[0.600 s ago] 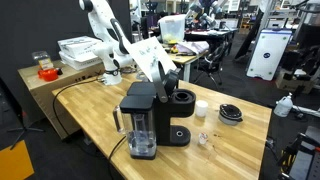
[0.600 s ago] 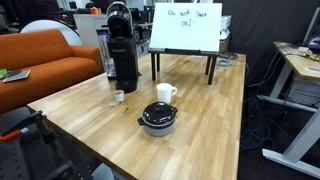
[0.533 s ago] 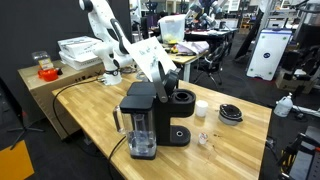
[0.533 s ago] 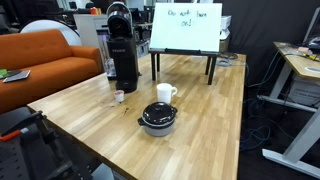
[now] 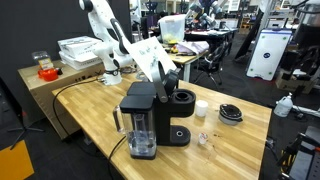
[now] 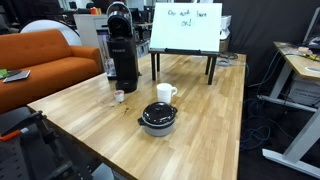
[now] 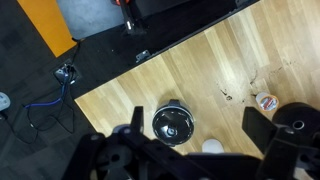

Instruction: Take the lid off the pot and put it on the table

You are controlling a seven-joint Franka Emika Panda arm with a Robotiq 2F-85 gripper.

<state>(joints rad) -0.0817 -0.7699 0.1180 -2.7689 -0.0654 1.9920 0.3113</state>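
The shallow grey pot [image 6: 159, 126] stands on the light wooden table [image 6: 205, 95] with the round dark lid [image 6: 158, 111] lying on it. Both also show in an exterior view, the pot [image 5: 231, 119] and the lid [image 5: 230, 112], near the table's far end. In the wrist view the lid [image 7: 172, 123] is seen from high above and covers the pot. My gripper [image 7: 196, 114] is open and empty, its two dark fingers spread wide, high above the table and well clear of the lid. Another robot's white arm [image 5: 110, 35] rises behind the table.
A black coffee machine [image 5: 150, 115] [image 6: 121, 45] stands on the table. A small white cup [image 6: 165, 93] [image 7: 212, 147] sits next to the pot. A small capsule [image 7: 265, 101] lies nearby. A whiteboard sign [image 6: 186, 27] stands at the back. An orange sofa [image 6: 45, 65] is beside the table.
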